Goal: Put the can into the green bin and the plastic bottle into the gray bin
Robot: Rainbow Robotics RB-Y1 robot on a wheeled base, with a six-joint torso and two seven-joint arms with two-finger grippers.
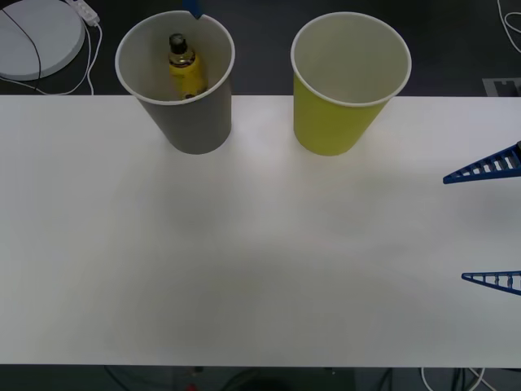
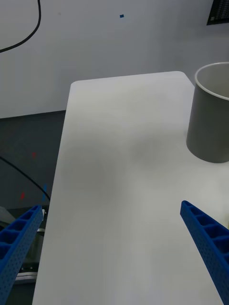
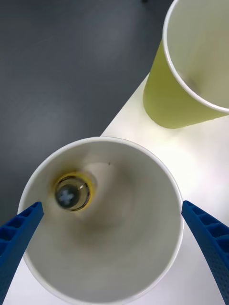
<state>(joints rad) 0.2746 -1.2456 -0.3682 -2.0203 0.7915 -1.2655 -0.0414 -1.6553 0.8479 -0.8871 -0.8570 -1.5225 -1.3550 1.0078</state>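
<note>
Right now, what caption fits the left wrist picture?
Open left gripper above the gray cup, small bottle inside.

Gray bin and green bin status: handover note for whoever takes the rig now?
Left end effector: open, directly above the gray bin, holding nothing.
Right end effector: open, holding nothing, over the table at its right edge.
Plastic bottle: inside the gray bin, cap up. That half is done.
Green bin: what shows of its inside is bare.
Left: probably nothing; the can is most likely in the green bin already, out of sight; I cannot see a can on the table.
</note>
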